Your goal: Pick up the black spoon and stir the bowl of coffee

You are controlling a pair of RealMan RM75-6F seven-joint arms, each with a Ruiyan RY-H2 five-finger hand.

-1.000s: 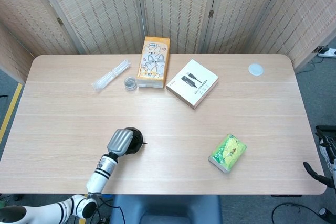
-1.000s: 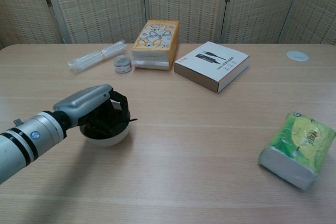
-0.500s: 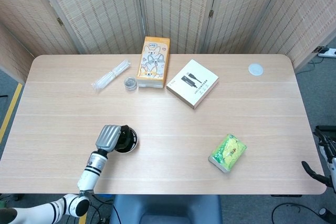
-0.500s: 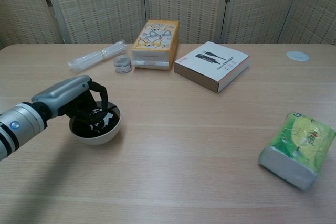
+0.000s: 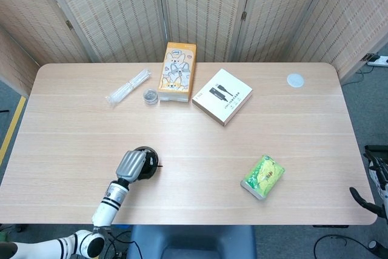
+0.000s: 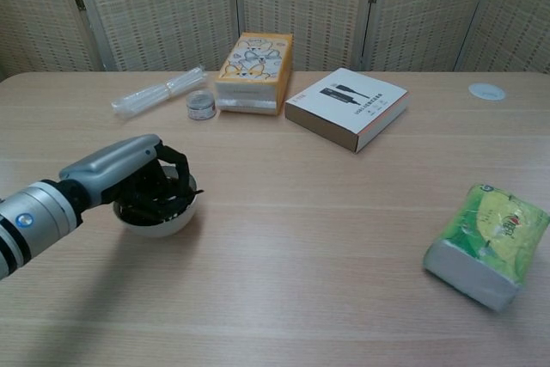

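Left hand point(image 6: 129, 174) over bowl point(image 6: 163, 217); box writing unreadable.

The left hand point(image 6: 129, 174) covers the bowl point(image 6: 163, 221) near the tabletop's point(image 5: 200, 150) front left. Bare wood lies all around the bowl. The far edge is crowded: plastic packet point(image 5: 128, 87), small jar point(image 5: 150, 96), orange box point(image 5: 177, 71), white box point(image 5: 222, 96). A green packet point(image 5: 263, 176) sits front right, well apart.
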